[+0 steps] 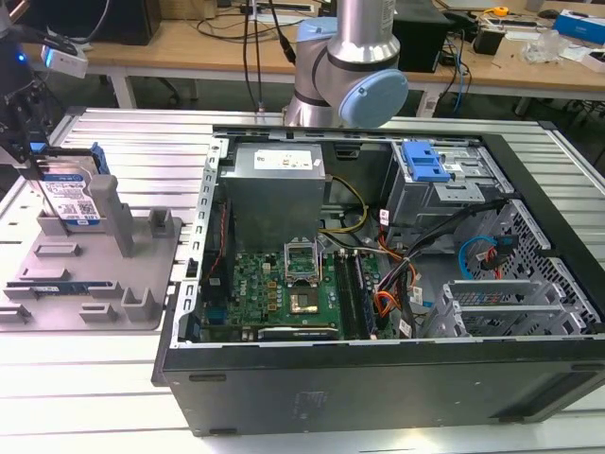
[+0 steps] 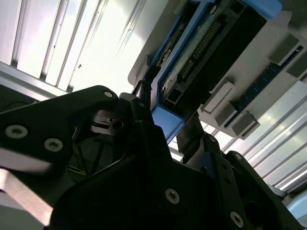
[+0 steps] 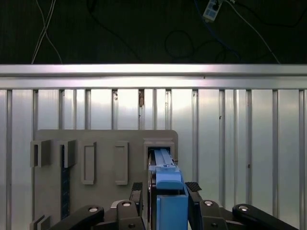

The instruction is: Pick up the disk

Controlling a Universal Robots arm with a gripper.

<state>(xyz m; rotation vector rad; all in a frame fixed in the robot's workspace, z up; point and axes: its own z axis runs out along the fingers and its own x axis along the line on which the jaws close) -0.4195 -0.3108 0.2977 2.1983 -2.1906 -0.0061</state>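
Disk (image 1: 71, 197) stands on edge in a slot at the back left corner of the fixture (image 1: 142, 274), as the exterior view sees it. Label face is toward that camera, with blue rails on the side edges. A tall post (image 1: 113, 213) of the fixture stands just beside it on the exterior view's right.

Gripper (image 1: 43, 166) is down over the disk's upper edge. In the first wrist view the disk (image 3: 164, 165) is edge-on, its blue rail running between the two fingers (image 3: 193, 188). The gripper (image 3: 165, 188) is closed to the disk's thickness, one finger against each broad face. The second wrist view agrees. It shows the disk (image 2: 206, 52) connector end on, and the gripper (image 2: 169, 103) has one finger on either side of it. Looks clamped. The disk's lower edge is still among the fixture's blocks, and I can't tell whether it has left the slot.

The fixture (image 3: 105, 143) lies flat on the slotted table (image 1: 142, 142), toward the table's edge on the exterior view's left. A blue strip (image 3: 65, 184) lies in another slot of the fixture.

An open case (image 1: 378, 388) sits on the table just beside the fixture, on the exterior view's right, with its boards and cables exposed. Arm (image 1: 354, 57) rises behind the case.
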